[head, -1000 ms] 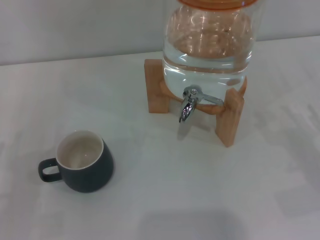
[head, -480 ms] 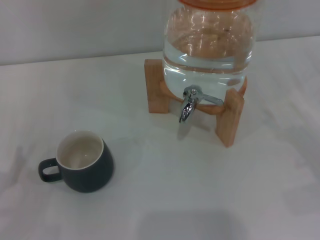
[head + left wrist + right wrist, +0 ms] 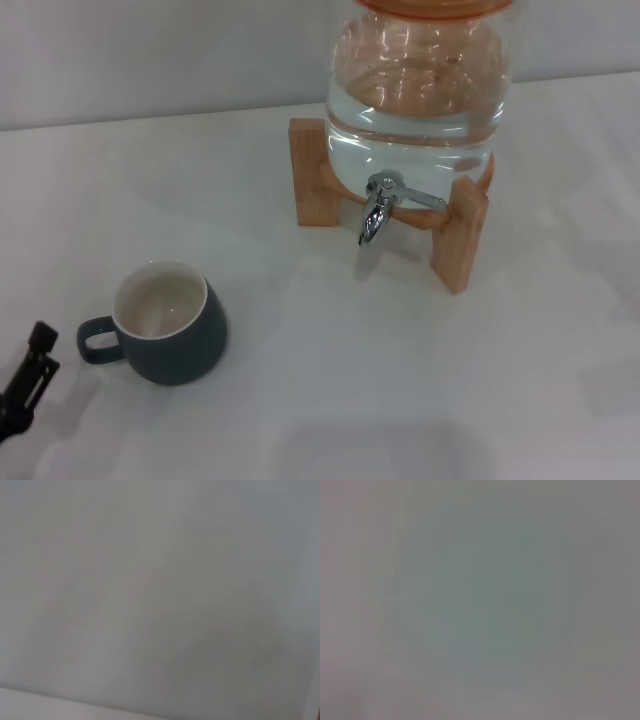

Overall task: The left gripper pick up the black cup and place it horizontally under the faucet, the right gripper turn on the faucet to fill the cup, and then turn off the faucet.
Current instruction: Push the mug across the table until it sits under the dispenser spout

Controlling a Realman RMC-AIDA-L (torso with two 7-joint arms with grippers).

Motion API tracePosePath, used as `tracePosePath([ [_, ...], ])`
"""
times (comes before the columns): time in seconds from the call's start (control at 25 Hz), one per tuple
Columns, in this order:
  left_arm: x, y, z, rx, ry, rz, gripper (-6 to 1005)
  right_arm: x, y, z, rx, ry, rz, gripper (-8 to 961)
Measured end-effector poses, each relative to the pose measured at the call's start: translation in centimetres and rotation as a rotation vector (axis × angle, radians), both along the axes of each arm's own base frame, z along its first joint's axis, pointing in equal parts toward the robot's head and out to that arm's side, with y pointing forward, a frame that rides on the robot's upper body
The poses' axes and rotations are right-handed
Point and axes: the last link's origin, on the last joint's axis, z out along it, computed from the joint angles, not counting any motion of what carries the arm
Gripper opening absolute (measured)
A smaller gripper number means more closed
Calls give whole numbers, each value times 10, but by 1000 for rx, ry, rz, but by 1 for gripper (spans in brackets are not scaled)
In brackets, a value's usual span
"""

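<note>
The black cup (image 3: 170,322) stands upright on the white table at the near left, cream inside, its loop handle pointing left. The chrome faucet (image 3: 377,207) juts from the base of the water jar, spout down, with a thin lever to its right. The left gripper (image 3: 26,385) shows only as a black finger at the bottom left edge, just left of the cup's handle and apart from it. The right gripper is out of view. Both wrist views show only a blank pale surface.
The big clear glass jar (image 3: 418,85) with an orange lid holds water and rests on a wooden stand (image 3: 459,232) at the back right. The white table (image 3: 350,380) meets a grey wall behind.
The left gripper's black finger has come into the head view at the bottom left, beside the cup's handle. Cup, faucet and jar have not moved.
</note>
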Motion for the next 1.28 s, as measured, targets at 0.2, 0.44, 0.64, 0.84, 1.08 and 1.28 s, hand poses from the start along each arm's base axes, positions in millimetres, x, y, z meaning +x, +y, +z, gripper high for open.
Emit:
tracePosePath([
  [0.2,-2,-10,-7,-25,27,13,880,-1,4,3,2,-13,-1,722],
  [0.44,-7,-8,-17,-75,53,62,879,-2,6,4,4,-20,1,722],
  [0.64,-9,-1,-25,-110,75,88,879,-3,8,3,2,-20,4,722],
  [0.84,-8,5,-28,-125,78,97,879,-3,8,3,1,-20,4,722],
  [1.08,-6,16,-29,-131,85,95,879,-4,9,2,3,-20,6,722],
  [1.28,-3,22,-30,-136,83,86,879,-4,9,3,3,-22,7,722],
])
